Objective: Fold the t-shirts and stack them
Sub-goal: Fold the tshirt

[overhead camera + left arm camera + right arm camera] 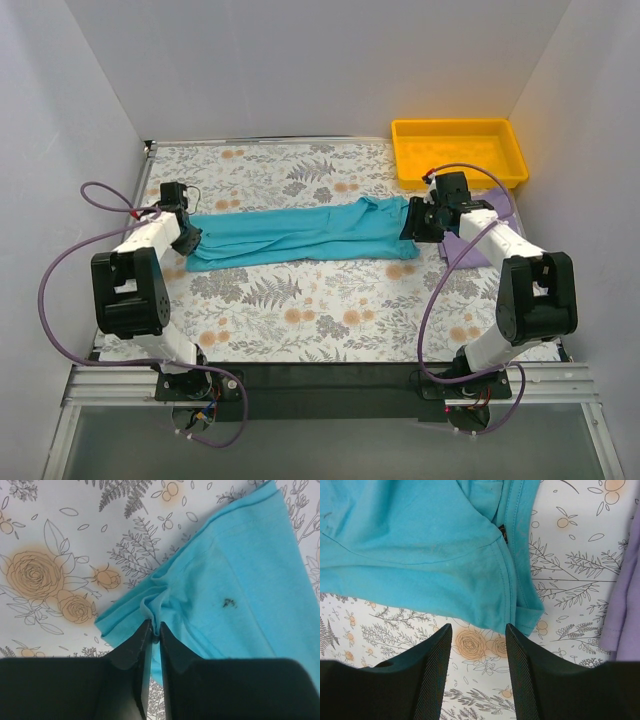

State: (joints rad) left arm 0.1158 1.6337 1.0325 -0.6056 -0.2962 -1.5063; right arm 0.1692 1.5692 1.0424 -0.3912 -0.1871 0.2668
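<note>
The teal t-shirt [300,232] lies stretched in a long folded band across the middle of the flowered table. My left gripper [188,240] is at its left end, shut on a pinched bunch of the teal cloth [156,611]. My right gripper [412,222] is at the shirt's right end, open and empty; its fingers [436,652] hover over the table just short of the teal sleeve edge [512,607]. The lavender t-shirt [468,246] lies at the right, partly under my right arm; its edge shows in the right wrist view [625,605].
A yellow plastic tray [458,150] stands at the back right corner. White walls close the table at the left, back and right. The flowered cloth [320,310] covers the table in front of the shirt.
</note>
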